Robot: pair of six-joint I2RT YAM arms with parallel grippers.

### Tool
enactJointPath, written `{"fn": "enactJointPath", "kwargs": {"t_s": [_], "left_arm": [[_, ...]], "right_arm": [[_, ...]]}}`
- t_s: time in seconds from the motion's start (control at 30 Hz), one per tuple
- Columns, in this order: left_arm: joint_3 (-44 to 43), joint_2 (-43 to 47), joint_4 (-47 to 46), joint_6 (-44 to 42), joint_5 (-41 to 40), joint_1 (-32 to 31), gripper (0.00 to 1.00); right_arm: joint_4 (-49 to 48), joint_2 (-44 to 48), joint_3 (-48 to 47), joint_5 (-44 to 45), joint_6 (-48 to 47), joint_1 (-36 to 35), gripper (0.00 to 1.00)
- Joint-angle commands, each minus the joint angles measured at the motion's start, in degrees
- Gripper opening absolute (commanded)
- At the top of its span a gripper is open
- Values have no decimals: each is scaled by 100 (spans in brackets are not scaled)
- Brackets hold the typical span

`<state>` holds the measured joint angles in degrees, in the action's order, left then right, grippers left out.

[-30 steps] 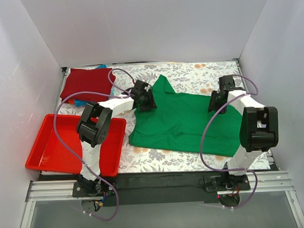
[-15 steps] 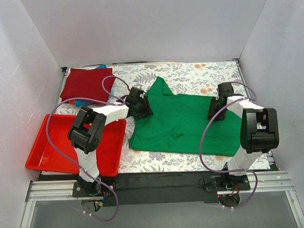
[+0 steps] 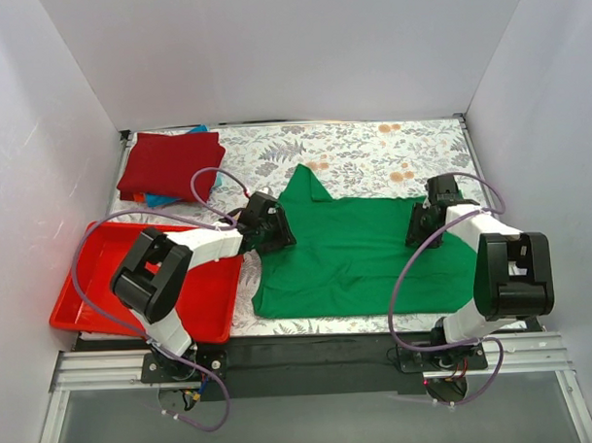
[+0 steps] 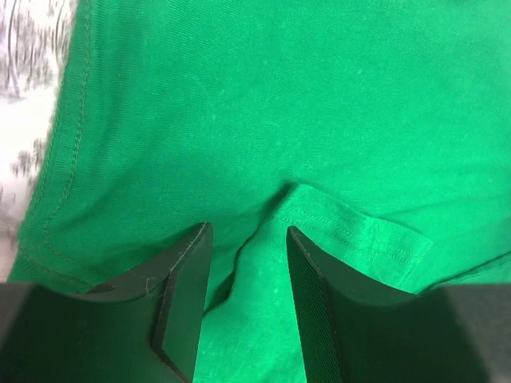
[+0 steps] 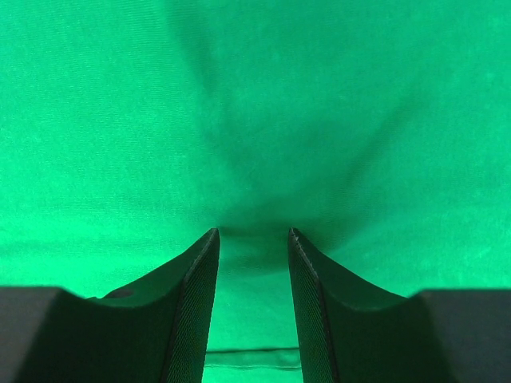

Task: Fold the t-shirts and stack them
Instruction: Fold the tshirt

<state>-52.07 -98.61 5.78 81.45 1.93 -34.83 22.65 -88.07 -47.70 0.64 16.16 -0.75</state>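
Cloth is filling both wrist views. Well out past the left gripper's (image 3: 269,225) outer side, the dark red t-shirt (image 3: 168,163) is lying folded over a blue t-shirt's edge (image 3: 159,199), with the red tray (image 3: 89,277) just beside that arm.

The left gripper is sitting on the left edge of the green t-shirt (image 3: 355,253). Its jaws are partly drawn in and seem to be pressing on the cloth, with a hemmed fold lying flat between them. From there the shirt is stretching straight across to the right gripper (image 3: 424,222), so its long axis is running from one gripper to the other. Most of the body is lying on the side toward the arm bases.

The right gripper is resting on the shirt's right part. Its jaws are likewise half closed, and creases are converging on the gap, so it appears to be pressing on the cloth. Each arm is nearer its own end, so the coming fold is likely calling for both moving together.
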Motion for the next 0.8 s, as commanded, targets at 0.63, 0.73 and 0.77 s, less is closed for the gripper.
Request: {"fn": "enactJointPath", "kwargs": {"t_s": [0.63, 0.73, 0.77], "left_arm": [[339, 940, 705, 267, -677, -384, 41], [-293, 730, 792, 4, -685, -384, 41], [-460, 616, 828, -41, -694, -376, 41]], "right_arm": [[960, 757, 298, 50, 133, 14, 48], [1065, 643, -177, 120, 124, 14, 48], [1092, 564, -491, 137, 124, 23, 48]]}}
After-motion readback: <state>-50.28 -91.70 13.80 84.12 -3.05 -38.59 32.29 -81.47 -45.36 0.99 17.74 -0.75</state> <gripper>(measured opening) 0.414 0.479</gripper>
